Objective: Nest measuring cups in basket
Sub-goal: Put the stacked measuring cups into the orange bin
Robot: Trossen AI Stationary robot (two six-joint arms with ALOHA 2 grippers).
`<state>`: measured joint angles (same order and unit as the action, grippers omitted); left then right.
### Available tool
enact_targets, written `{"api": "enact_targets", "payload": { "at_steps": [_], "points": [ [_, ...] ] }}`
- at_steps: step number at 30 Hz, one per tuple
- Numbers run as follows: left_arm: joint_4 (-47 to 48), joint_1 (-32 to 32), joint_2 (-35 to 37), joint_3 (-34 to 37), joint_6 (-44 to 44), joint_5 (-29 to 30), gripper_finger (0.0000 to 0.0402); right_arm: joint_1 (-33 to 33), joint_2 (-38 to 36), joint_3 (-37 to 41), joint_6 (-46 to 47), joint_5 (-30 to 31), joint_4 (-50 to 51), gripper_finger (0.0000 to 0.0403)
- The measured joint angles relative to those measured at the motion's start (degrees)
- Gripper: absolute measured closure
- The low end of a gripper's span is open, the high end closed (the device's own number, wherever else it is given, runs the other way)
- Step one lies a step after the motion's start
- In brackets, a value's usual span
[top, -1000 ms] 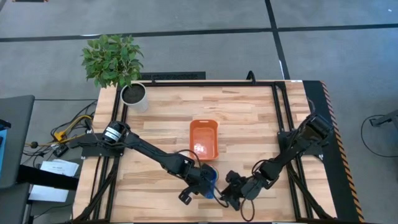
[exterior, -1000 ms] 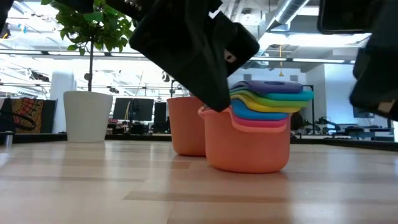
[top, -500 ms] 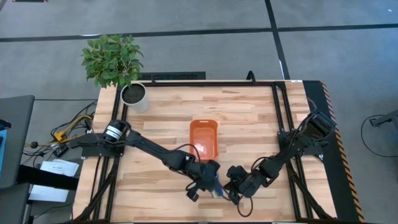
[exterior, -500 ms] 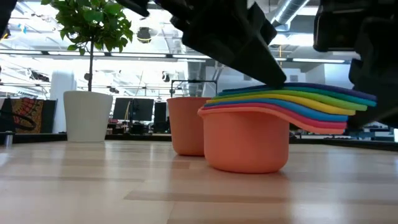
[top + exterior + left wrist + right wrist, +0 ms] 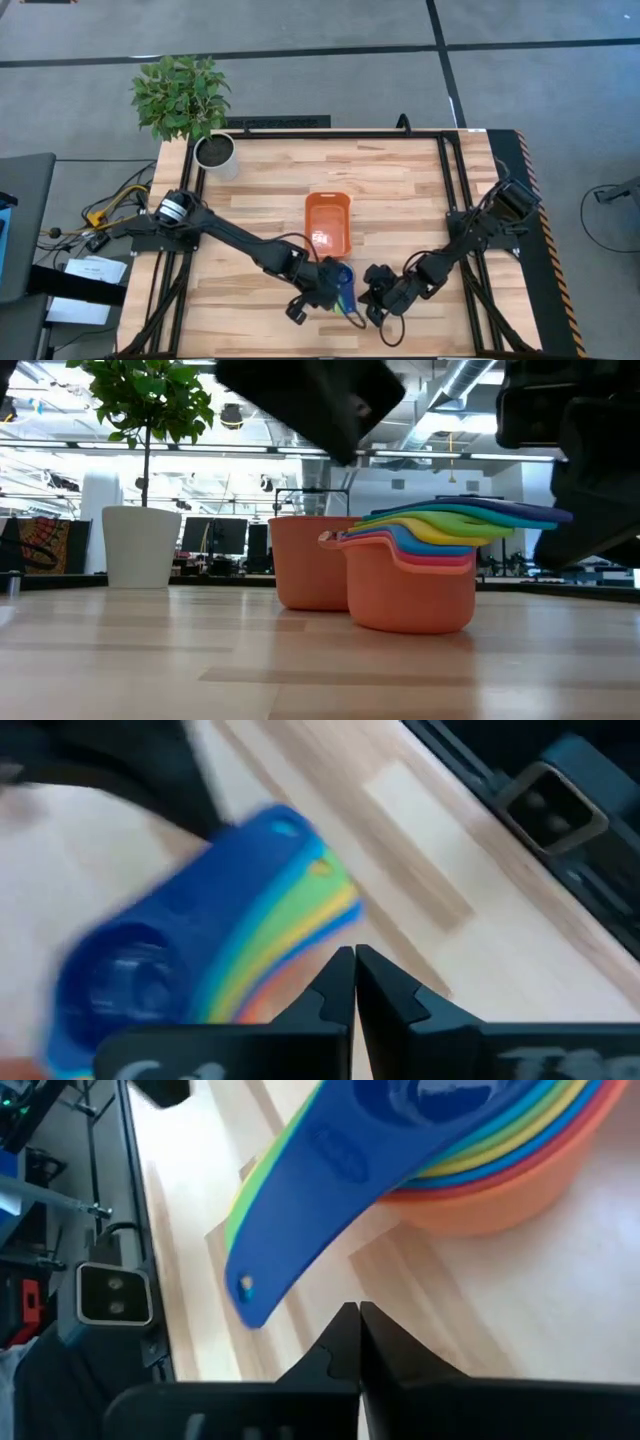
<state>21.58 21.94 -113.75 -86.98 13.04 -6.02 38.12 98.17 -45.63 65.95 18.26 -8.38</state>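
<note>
The seven measuring cups (image 5: 412, 582) are seen nested into one stack that stands on the wooden table (image 5: 400, 190), near its front edge, just in front of the orange basket (image 5: 328, 221). In the low view the large orange cup (image 5: 410, 596) is found at the bottom, with red, light blue, yellow and green cups layered inside it and a dark blue cup on top; the flat handles fan out together to one side. The stack is not in the basket, which is seen behind it in the low view and lies farther toward the table's middle in the high view.

The left gripper (image 5: 322, 297) is held just beside the stack, on the left arm's side of it. In the left wrist view its two dark fingers (image 5: 335, 986) are pressed together with nothing between them, and the blue handle (image 5: 262, 848) lies ahead of them, untouched.

The right gripper (image 5: 378, 296) is held just beside the stack on the opposite side. In the right wrist view its fingers (image 5: 345, 1342) are likewise closed on nothing, beneath the fanned handles.

A white pot (image 5: 217, 154) with a leafy plant (image 5: 180, 94) is placed at the far left corner of the table.
</note>
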Motion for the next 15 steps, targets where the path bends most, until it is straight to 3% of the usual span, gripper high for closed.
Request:
{"api": "enact_targets", "payload": {
  "at_steps": [5,15],
  "points": [
    [0.77,0.70,-1.04,0.65,-0.63,-3.90,0.0401,-1.26,0.00,0.00,-0.46,-0.07,-0.82,0.0382],
    [-4.18,-1.07,-5.68,1.53,-0.79,-3.69,0.0401,-1.82,0.00,-0.11,-1.36,-2.10,-4.97,0.0388]
  ]
}}
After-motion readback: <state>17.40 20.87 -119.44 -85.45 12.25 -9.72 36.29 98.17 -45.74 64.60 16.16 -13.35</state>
